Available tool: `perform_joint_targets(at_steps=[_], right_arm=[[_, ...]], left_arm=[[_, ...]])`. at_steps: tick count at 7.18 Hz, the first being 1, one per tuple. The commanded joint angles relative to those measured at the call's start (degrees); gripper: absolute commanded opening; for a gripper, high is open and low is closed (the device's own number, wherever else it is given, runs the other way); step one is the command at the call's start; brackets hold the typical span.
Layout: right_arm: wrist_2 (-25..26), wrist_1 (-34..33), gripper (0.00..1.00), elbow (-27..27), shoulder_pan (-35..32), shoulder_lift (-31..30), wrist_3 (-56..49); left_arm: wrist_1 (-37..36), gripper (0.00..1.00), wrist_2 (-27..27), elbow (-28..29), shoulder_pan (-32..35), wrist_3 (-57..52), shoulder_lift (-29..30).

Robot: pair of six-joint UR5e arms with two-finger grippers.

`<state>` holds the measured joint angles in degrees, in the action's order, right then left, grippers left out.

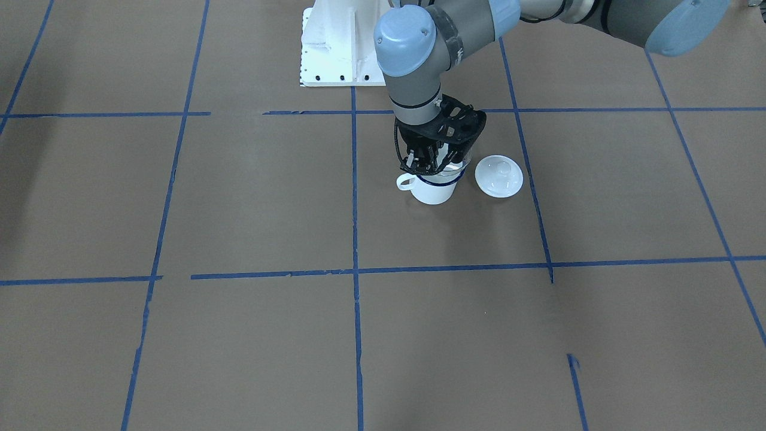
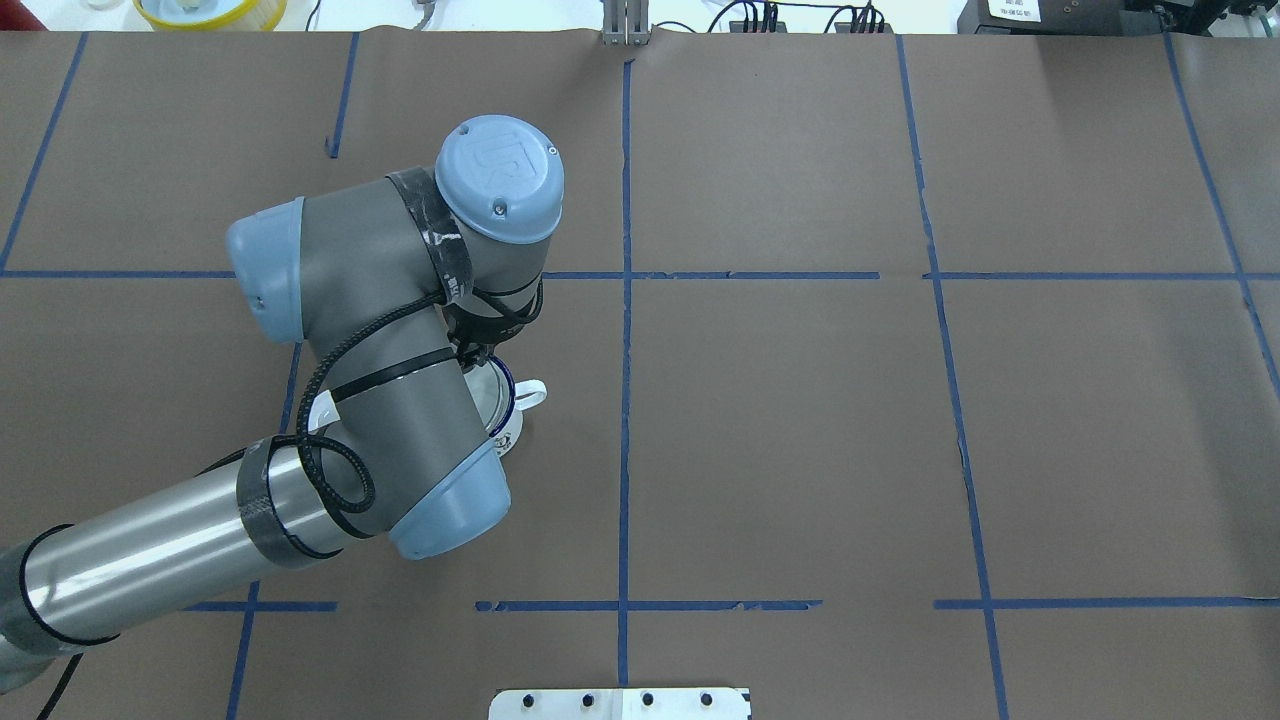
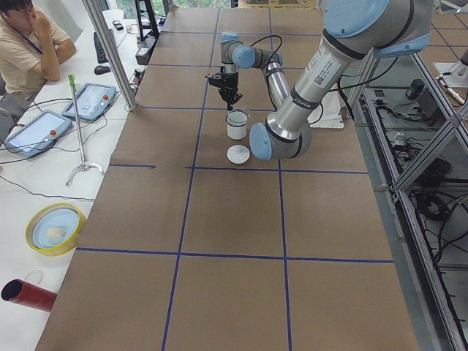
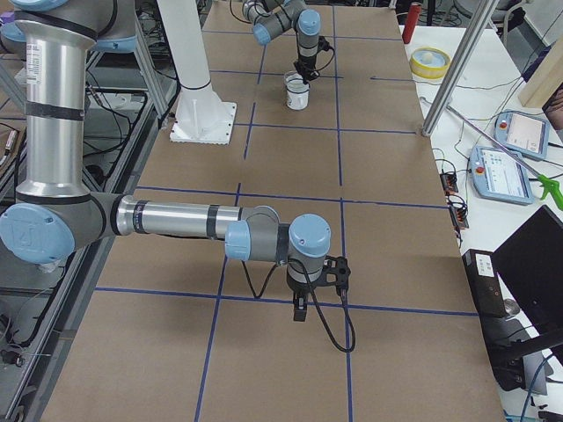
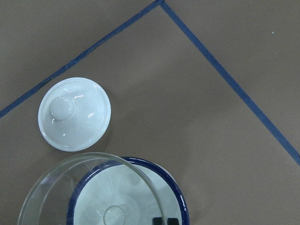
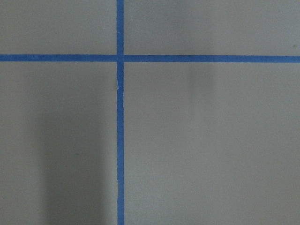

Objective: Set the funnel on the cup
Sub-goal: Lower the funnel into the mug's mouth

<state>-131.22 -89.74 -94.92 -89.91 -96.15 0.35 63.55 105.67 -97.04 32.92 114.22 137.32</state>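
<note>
Right fingers (image 4: 300, 309) hang low over the worktop (image 4: 396, 264), well apart from the action; apart or together, can't tell. Front view now: there's the cup (image 1: 432, 190), handle poking out leftward, and the left fingers (image 1: 417, 159) are pinched on the funnel (image 1: 455, 167) rim. The funnel is right over the cup's mouth, spout pointing in. Lid (image 1: 498, 175) sits just beside, knob up.
</note>
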Motion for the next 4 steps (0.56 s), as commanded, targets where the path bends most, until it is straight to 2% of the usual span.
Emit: perform_joint_targets(at_steps=[1,2,3,4], right_arm=[[0.0,0.0,1.0,0.0,0.0,0.0,0.0],[0.0,0.0,1.0,0.0,0.0,0.0,0.0],[0.0,0.0,1.0,0.0,0.0,0.0,0.0],[0.0,0.0,1.0,0.0,0.0,0.0,0.0]], left_arm=[[0.61,0.0,-0.02,2.29,-0.05,-0.49,1.1],[0.7,0.08,0.06,2.3,-0.05,-0.57,1.19],[0.79,0.66,-0.2,2.12,-0.05,-0.66,1.11],[0.7,0.95,-0.02,2.04,-0.05,-3.36,1.11]])
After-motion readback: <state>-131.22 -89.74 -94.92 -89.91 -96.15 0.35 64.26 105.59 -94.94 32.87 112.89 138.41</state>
